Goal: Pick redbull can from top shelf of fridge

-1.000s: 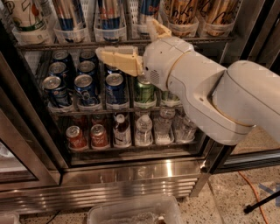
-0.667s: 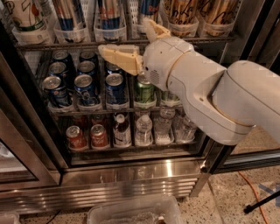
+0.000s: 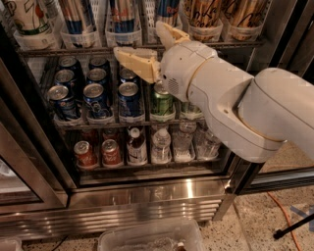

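Several tall slim blue-and-silver redbull cans [image 3: 122, 13] stand in clear lane trays on the top shelf [image 3: 73, 50] of the fridge [image 3: 147, 192], whose door is open. Only their lower parts show. My gripper [image 3: 137, 38] is open and empty, right in front of the top shelf's edge. Its lower tan finger [image 3: 135, 61] points left just below the rack. Its upper finger [image 3: 169, 33] points up between two trays. The white arm comes in from the right and hides the right part of the middle shelf.
Left tray holds a white patterned can [image 3: 27, 19]; right trays hold brown-gold cans [image 3: 203, 12]. The middle rack has short blue cans [image 3: 95, 95] and a green can [image 3: 161, 100]. The bottom rack has red cans [image 3: 86, 153] and bottles [image 3: 161, 144]. A clear bin [image 3: 147, 238] sits on the floor.
My gripper has stayed in place near the top shelf's front edge. It is still open and holds nothing. The cans have not moved.
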`<state>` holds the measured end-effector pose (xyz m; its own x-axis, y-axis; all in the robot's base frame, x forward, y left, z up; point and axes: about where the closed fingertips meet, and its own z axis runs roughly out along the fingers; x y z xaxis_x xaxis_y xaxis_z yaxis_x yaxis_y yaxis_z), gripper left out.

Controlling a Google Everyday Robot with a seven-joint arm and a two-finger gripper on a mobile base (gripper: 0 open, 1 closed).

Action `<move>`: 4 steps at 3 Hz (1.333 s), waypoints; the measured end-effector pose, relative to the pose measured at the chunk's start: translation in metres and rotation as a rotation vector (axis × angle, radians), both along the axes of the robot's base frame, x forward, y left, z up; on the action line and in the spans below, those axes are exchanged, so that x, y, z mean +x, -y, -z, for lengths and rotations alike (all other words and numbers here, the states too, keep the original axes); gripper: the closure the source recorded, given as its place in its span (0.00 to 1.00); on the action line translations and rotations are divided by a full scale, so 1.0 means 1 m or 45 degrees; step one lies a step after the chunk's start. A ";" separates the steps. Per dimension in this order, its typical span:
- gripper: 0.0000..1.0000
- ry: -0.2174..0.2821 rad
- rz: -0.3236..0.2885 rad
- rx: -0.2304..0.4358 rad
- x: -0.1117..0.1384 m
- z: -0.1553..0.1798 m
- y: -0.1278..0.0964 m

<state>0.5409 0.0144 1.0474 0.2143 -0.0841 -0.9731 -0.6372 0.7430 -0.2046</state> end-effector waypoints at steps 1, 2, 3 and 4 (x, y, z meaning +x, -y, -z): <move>0.34 0.000 0.000 0.000 0.000 0.000 0.000; 0.34 -0.004 -0.010 0.002 0.001 0.000 -0.002; 0.34 -0.013 -0.029 0.011 0.005 0.001 -0.005; 0.34 -0.020 -0.040 0.038 0.014 -0.002 -0.007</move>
<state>0.5554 0.0217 1.0494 0.2009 -0.0484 -0.9784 -0.6633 0.7283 -0.1722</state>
